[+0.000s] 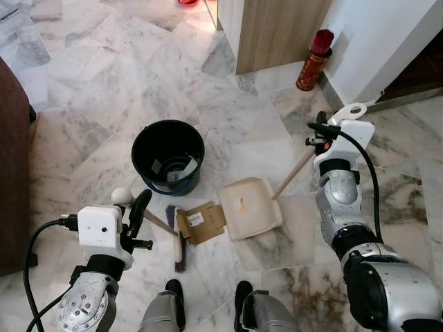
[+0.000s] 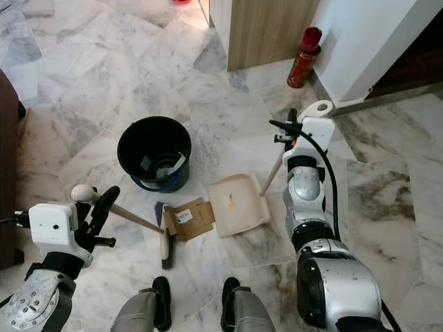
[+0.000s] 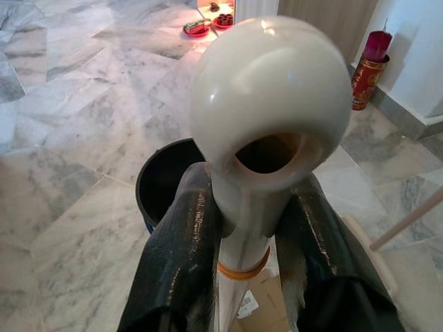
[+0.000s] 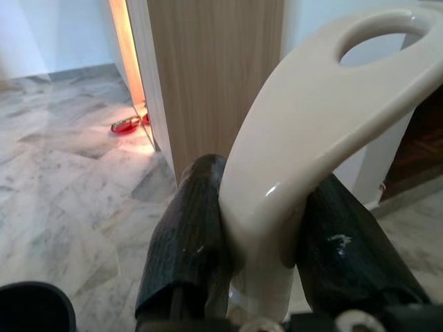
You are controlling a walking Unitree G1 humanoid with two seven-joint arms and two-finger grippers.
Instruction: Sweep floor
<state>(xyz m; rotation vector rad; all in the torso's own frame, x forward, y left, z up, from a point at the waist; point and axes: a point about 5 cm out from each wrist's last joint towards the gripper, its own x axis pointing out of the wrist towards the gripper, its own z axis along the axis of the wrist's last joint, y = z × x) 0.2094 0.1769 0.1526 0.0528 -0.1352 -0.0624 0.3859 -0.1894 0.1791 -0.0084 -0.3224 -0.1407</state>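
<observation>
Can't really see what's at the bottom of the bucket (image 1: 168, 156), just some pale scraps, too small to make out. The brown furniture (image 1: 12, 180) on my far left is cut off by the frame edge, and my right claw's fingertips are on either side of the dustpan's handle.

My left claw (image 3: 242, 235) is pinched tight on the brush (image 1: 178, 235) handle, just below its rounded cream knob with the hole in it. The handle slants down to the right, and the dark bristle head sits on the marble floor (image 1: 97, 76) just in front of my feet (image 1: 176, 294), touching the left edge of the cardboard (image 1: 201, 221).

My right claw (image 4: 256, 249) is clamped on the top of the dustpan (image 1: 250, 206) handle, right under its loop. The wooden stick runs down and left to the cream pan, which lies flat on the floor, just right of the cardboard and touching it. So the cardboard is sandwiched between brush and pan.

The black bucket stands just beyond the brush, further from me. A red canister (image 1: 315, 62) stands far right, by the white wall, next to a wooden cabinet (image 1: 277, 31). Some small red things (image 3: 208, 25) sit on the floor way off past the cabinet.
</observation>
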